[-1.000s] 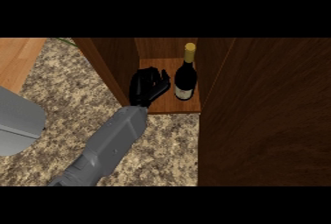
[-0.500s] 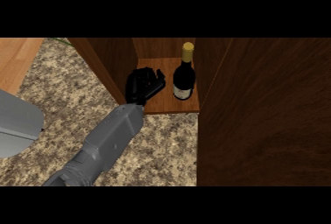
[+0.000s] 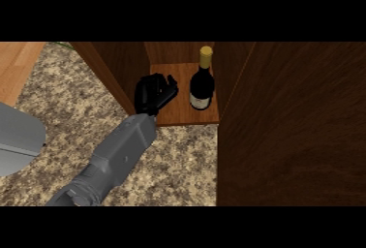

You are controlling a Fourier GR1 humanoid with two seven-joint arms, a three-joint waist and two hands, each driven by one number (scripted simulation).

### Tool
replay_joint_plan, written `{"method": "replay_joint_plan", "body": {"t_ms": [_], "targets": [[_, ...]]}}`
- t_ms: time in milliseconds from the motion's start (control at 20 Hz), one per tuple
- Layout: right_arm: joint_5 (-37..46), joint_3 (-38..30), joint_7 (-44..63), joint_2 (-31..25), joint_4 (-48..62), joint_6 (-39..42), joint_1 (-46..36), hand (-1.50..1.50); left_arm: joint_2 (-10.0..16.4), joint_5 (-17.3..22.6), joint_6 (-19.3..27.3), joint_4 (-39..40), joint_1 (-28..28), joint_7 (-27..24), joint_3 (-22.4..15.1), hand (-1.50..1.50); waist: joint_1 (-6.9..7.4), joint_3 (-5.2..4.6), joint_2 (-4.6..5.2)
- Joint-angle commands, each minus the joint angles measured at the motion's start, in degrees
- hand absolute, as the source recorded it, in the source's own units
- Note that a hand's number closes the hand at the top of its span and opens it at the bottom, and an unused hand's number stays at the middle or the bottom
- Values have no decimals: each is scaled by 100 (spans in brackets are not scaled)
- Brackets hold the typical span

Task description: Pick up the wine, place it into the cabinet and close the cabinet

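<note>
Easing back from the single wine [image 3: 202, 85], left hand [image 3: 154, 94] is hanging released; the door [image 3: 293, 121] is hiding everything rightward.

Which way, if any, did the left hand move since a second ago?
Yes: the left hand drew slightly left, away from the wine bottle standing in the cabinet.

Speckled stone counter [image 3: 64, 97]; light wood strip [image 3: 18, 63] upper left; grey object [image 3: 18, 140] left.

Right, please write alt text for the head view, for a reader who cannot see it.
A wine bottle stands upright inside an open wooden cabinet. The robot's left hand, fingers curled, is just left of the bottle, not touching it; the cabinet door fills the right.
</note>
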Motion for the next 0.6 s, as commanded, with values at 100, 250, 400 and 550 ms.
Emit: {"method": "replay_joint_plan", "body": {"t_ms": [100,250,400,550], "targets": [[-125,-117,272,-91,-278,-130,-156,-150,8,23,148,209,-150,-620,256,-150,10,11,-20],[40,-15,202,-57,-309,-110,-52,-150,8,-128,1,-42,17,-835,182,-150,160,16,-73],[6,-202,136,-108,-140,-121,-92,-150,202,-242,-305,-58,187,-968,142,-150,194,17,-72],[-192,-258,132,-136,-274,-26,82,-150,253,-328,-381,-420,401,-846,38,-150,262,20,-110]]}}
